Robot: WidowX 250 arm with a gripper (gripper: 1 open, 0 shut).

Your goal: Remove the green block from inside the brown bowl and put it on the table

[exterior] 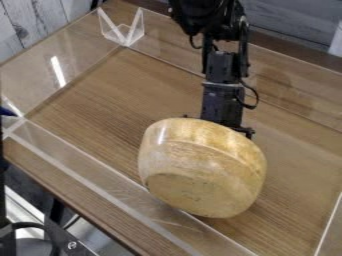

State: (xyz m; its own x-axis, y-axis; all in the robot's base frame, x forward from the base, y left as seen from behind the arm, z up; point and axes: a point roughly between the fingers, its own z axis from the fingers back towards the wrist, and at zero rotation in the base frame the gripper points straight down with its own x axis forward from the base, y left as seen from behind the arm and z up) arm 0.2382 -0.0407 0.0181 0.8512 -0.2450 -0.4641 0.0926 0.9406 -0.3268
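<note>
The brown bowl [201, 168] is tipped up on its side on the table [107, 90], its rounded underside facing the camera. My gripper [225, 122] comes down from the dark arm right behind the bowl's upper far rim. Its fingertips are hidden by the bowl, and it is shut on that rim, holding the bowl tilted. The bowl's opening faces away from the camera, so its inside is not visible. The green block is hidden.
Low clear acrylic walls [80, 165] edge the table on the near left and along the back. A small clear V-shaped acrylic piece [123, 27] stands at the far left corner. Bare wood lies left of the bowl and behind it.
</note>
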